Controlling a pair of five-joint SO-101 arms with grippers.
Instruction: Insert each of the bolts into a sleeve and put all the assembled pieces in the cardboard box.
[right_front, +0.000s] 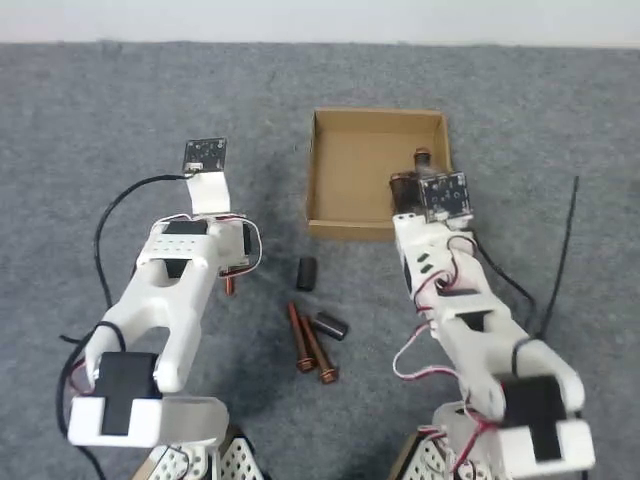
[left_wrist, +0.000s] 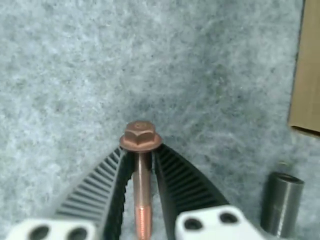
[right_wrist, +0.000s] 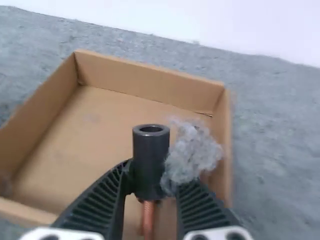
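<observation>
My left gripper (left_wrist: 140, 152) is shut on a copper bolt (left_wrist: 141, 175) by its shank, hex head (left_wrist: 140, 136) past the fingertips, low over the grey carpet. In the high view this bolt (right_front: 229, 285) peeks out under the left arm. My right gripper (right_wrist: 150, 172) is shut on a dark sleeve (right_wrist: 149, 152). It hangs over the cardboard box (right_wrist: 95, 130), at the box's right side (right_front: 360, 170) in the high view. Two loose bolts (right_front: 308, 342) and two loose sleeves (right_front: 307, 272) (right_front: 330, 326) lie on the carpet between the arms.
A loose sleeve (left_wrist: 281, 202) lies close beside my left gripper, with the box's edge (left_wrist: 306, 75) beyond it. A tuft of grey fluff (right_wrist: 192, 150) clings by the right gripper's finger. Cables trail beside both arms.
</observation>
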